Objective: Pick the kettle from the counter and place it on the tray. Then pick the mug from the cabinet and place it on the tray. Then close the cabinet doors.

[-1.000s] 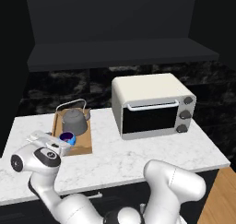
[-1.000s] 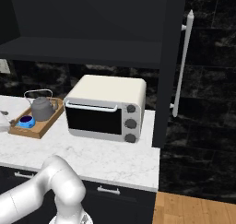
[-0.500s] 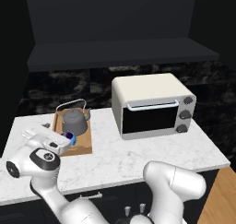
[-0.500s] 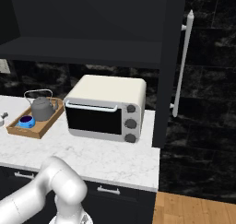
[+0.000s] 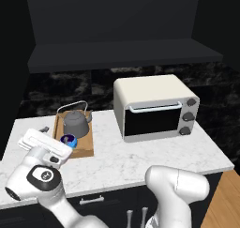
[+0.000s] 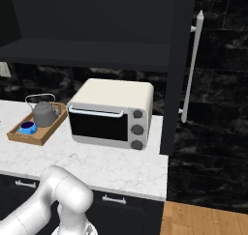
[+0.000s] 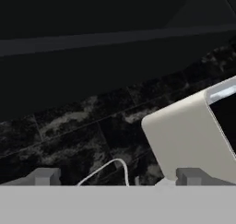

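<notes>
The cabinet is seen above the toaster oven, its dark shelf exposed. One tall black cabinet door with a long silver handle is seen swung out to the right of the toaster oven. The tabletop, white with faint grey veining, carries the toaster oven and, to the left of it, the tray. The tray is laid flat, well apart from the toaster oven. The kettle is stood upright on the tray's far part, its wire handle arched above it. The mug is set on the tray's near part, just in front of the kettle. The gripper is held left of the toaster oven near the tray, its fingertips spread wide apart, with nothing gripped between them.
</notes>
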Available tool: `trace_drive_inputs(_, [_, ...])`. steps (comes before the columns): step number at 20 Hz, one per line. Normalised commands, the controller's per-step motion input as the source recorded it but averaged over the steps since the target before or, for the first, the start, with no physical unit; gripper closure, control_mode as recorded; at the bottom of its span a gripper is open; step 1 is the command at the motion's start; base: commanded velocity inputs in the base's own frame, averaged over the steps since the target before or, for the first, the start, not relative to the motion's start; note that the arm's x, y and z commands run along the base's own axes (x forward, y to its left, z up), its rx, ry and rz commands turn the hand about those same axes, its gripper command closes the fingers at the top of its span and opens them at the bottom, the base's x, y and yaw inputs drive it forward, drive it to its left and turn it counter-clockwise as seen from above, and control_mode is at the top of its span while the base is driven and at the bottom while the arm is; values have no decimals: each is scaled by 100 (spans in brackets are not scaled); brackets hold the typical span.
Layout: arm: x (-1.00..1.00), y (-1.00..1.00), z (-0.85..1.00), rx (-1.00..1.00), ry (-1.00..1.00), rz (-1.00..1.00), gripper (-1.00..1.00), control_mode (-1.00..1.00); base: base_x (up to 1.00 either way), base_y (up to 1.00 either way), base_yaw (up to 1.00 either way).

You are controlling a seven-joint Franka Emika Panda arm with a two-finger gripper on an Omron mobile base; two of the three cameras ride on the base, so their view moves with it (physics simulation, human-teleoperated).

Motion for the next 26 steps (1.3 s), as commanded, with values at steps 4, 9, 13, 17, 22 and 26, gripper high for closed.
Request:
trace_drive_inputs(4, [-27,0,30,0,-14,-5,-100,-100,0,0,0])
trace_drive_inputs(9, [-26,0,12,0,-7,-3,-100,-100,0,0,0])
trace_drive_inputs(13, [-33,0,11,0,-12,-2,-100,-100,0,0,0])
trace_drive_inputs(17, [-35,18,29,-2,-17,0,-100,-100,0,0,0])
trace_drive_inputs(22, [-8,11,13,-1,-7,-1,-100,-100,0,0,0])
trace_drive_inputs(26, [-9,7,0,0,-2,-1,-100,-100,0,0,0])
